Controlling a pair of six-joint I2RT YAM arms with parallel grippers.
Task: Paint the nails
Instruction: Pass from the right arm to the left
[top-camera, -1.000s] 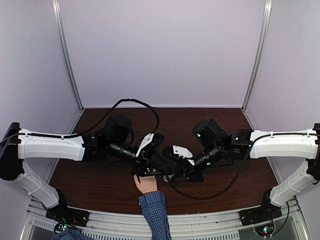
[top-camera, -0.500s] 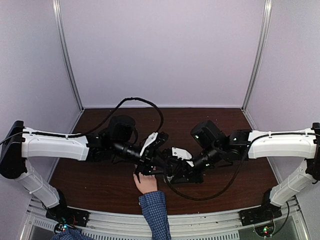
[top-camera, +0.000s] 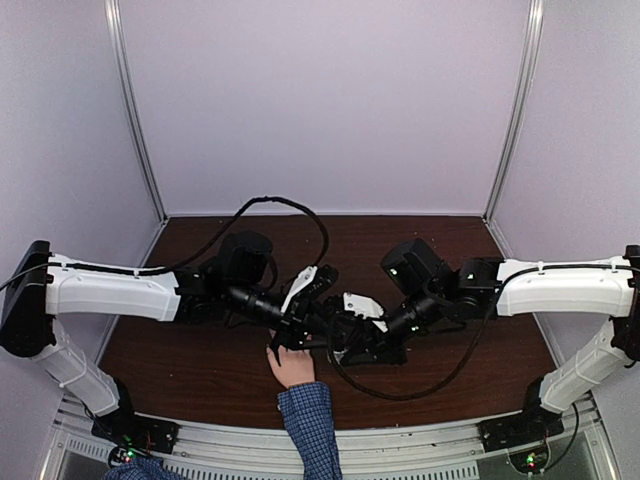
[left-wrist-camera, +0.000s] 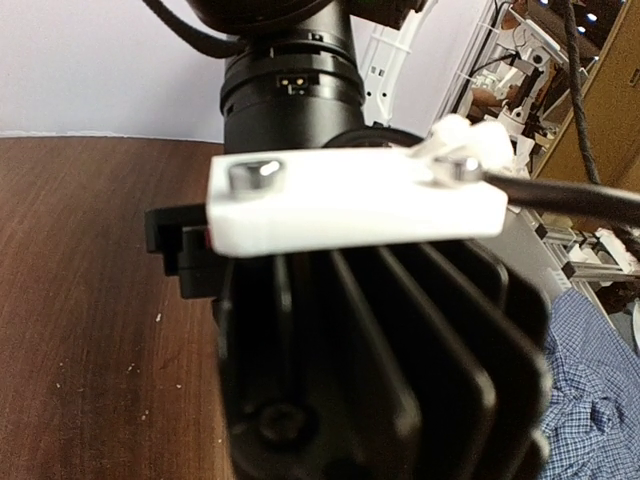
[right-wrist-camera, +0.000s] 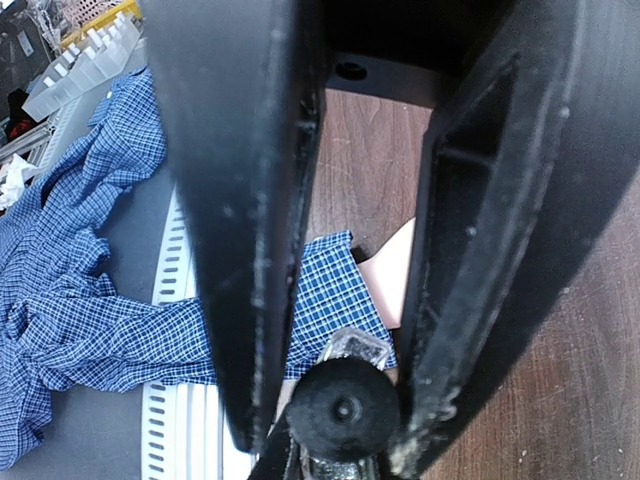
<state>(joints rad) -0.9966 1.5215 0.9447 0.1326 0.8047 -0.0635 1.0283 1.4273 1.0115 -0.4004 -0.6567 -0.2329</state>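
A light-skinned hand (top-camera: 291, 368) with a blue checked cuff (top-camera: 306, 404) lies palm down at the table's near edge. Its nails are hidden under the two grippers. My left gripper (top-camera: 298, 335) hangs over the fingers; its own wrist view is filled by the right arm's black finned housing (left-wrist-camera: 380, 360), so its jaws do not show. My right gripper (top-camera: 342, 350) is just right of the hand. In its wrist view the right gripper (right-wrist-camera: 340, 430) is shut on the polish bottle (right-wrist-camera: 345, 405), black cap end-on, above the cuff (right-wrist-camera: 335, 290) and the hand's skin (right-wrist-camera: 395, 270).
A dark wooden table (top-camera: 200, 370) sits inside white walls with metal posts. A slotted metal rail (top-camera: 400, 440) runs along the near edge. Black cables (top-camera: 290, 205) loop over the arms. The person's checked shirt (right-wrist-camera: 80, 300) lies beyond the rail.
The left arm has stretched a little to the right and the right gripper has stayed in place, so the two grippers sit closer together over the hand. The hand has stayed put.
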